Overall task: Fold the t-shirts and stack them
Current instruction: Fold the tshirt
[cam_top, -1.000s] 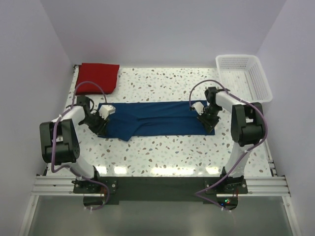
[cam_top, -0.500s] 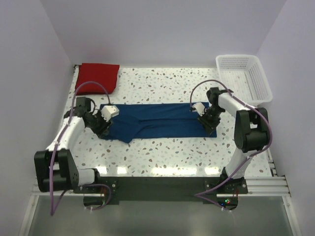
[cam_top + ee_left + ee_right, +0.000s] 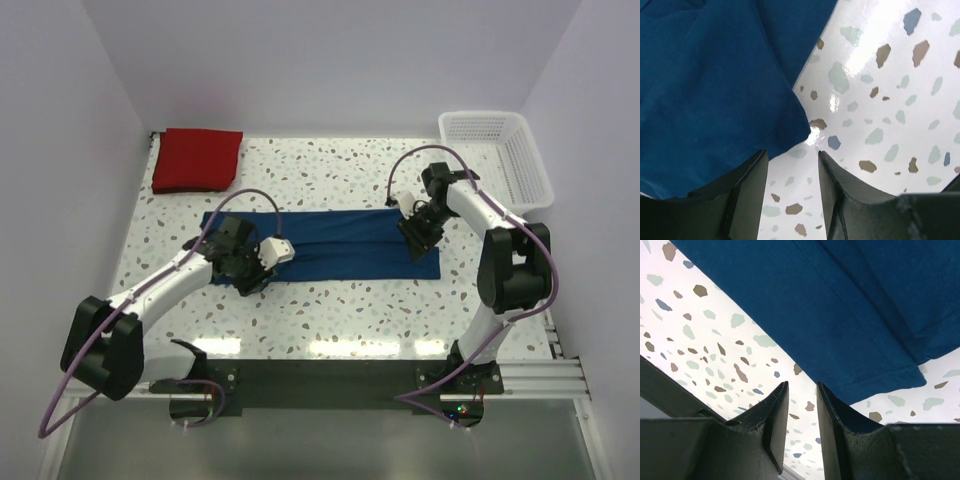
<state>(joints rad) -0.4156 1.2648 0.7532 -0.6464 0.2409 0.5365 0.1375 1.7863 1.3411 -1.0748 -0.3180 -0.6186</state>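
Left end effector (image 3: pixel 791 155) sits low over the worktop (image 3: pixel 350 300) at the 7 o'clock edge of the navy t-shirt (image 3: pixel 340 245) — fingers moderately apart, nothing between them, a shirt corner just beyond the tips. The navy t-shirt lies as a long folded band across mid-worktop. Right end effector (image 3: pixel 802 386) at its 3 o'clock end — gap narrow, empty, hem just ahead. Red t-shirt (image 3: pixel 198 160) folded at 11 o'clock; white basket (image 3: pixel 500 150) at 1 o'clock.

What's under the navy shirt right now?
Speckled table shows around the navy shirt, which lies flat on it, folded lengthwise. Whatever is beneath the cloth is covered; no bulge shows.
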